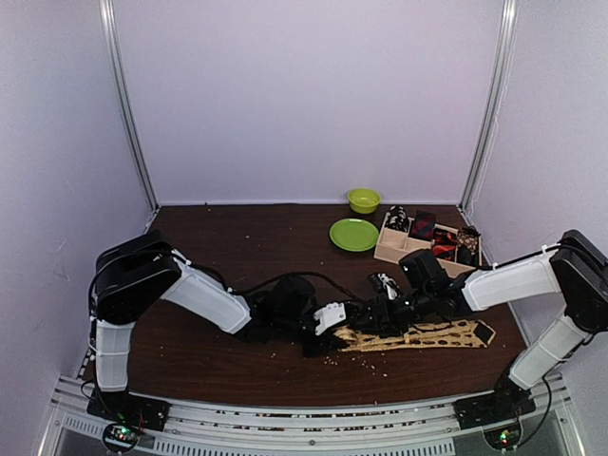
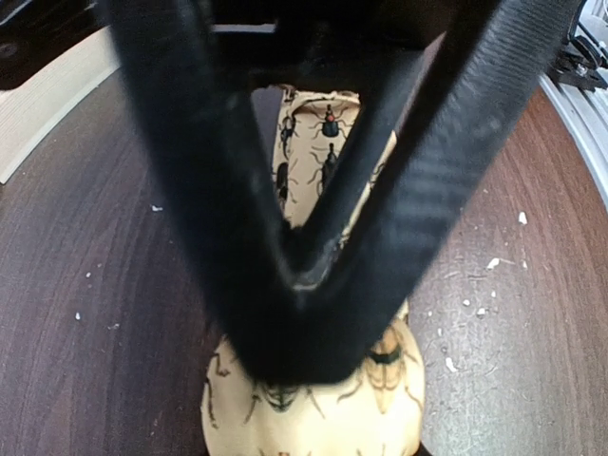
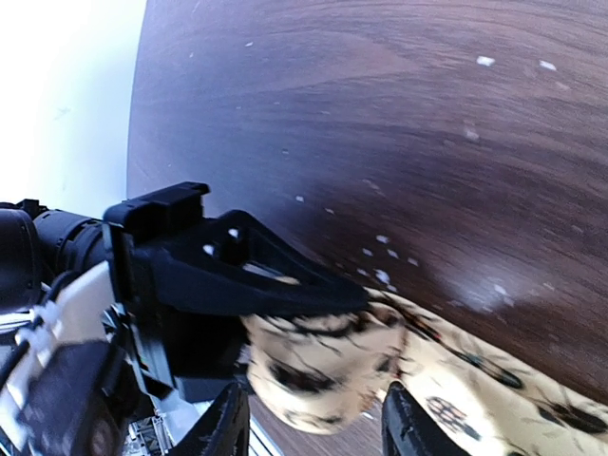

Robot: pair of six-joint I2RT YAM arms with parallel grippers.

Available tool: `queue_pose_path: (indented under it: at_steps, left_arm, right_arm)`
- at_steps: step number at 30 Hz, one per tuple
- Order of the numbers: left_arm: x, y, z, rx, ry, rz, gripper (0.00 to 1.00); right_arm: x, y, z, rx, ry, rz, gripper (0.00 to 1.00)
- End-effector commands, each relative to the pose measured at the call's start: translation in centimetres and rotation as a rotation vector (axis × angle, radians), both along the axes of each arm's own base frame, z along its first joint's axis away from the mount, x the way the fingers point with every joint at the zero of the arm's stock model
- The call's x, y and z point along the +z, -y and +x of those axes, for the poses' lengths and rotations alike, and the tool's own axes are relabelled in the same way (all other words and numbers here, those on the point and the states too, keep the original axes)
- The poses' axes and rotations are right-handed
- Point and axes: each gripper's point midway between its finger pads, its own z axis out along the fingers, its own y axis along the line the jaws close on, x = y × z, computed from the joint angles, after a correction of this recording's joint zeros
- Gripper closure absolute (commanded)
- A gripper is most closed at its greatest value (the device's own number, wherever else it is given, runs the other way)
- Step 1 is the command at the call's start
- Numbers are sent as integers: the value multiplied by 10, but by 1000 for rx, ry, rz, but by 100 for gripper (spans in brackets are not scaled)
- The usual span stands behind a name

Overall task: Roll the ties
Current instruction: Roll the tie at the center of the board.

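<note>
A long tan tie (image 1: 427, 334) with dark insect-like marks lies flat across the front of the table, its left end rolled up. My left gripper (image 1: 331, 334) is shut on that rolled end (image 2: 313, 408), its black fingers (image 2: 237, 237) meeting in a V over it. My right gripper (image 1: 380, 312) faces it from the right and stands open, its fingertips (image 3: 226, 423) either side of the roll (image 3: 323, 375) without pinching it. Small rolled ties (image 1: 423, 226), dark, red and black-white, sit in the wooden tray (image 1: 385, 253) at the back right.
A green plate (image 1: 353, 234) and a green bowl (image 1: 364, 199) stand left of the tray near the back wall. White crumbs (image 2: 494, 262) dot the dark wooden table (image 1: 237, 256). Both arms meet at the table's front centre.
</note>
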Motion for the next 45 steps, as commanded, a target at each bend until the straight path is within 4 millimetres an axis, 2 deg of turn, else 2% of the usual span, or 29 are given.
queue_pose_path:
  at_steps: [1,4,6,11,14,19,25,29,32,37,40,43,45]
  left_arm:
    - [-50,-34,-12,-4,-50,208,69]
    - [-50,-34,-11,-1,-51,214,68]
    - [-52,-34,-11,1,-52,217,68]
    - [-49,-31,-12,12,-69,189,65]
    - [-38,-27,-9,28,-71,140,52]
    - [-2,-12,-6,43,-81,-10,34]
    - [19,5,-6,36,-110,-124,29]
    - [27,21,-10,7,-159,-197,28]
    - [25,34,-14,-7,-176,-220,26]
    - [17,46,-6,2,-158,-241,29]
    - [6,45,-6,-6,-144,-202,39]
    - [-3,29,-9,10,-125,-142,57]
    - [-6,14,-12,24,-109,-106,61]
  right_arm:
    - [4,-17,6,9,-2,20,53]
    - [-3,-21,3,22,-12,15,57]
    - [-7,-19,0,28,-19,5,64]
    - [-19,-7,-7,28,-19,-50,100]
    - [-28,4,-10,21,-16,-87,100]
    - [-45,24,-11,-4,-13,-148,100]
    - [-63,50,-15,-23,-6,-237,100]
    - [-72,63,-19,-30,1,-302,100]
    - [-76,64,-16,-36,6,-316,100]
    - [-77,56,-10,-32,4,-293,100]
    - [-75,48,-6,-20,7,-274,100]
    - [-69,35,-1,-3,23,-249,100]
    - [-62,26,2,15,39,-232,100]
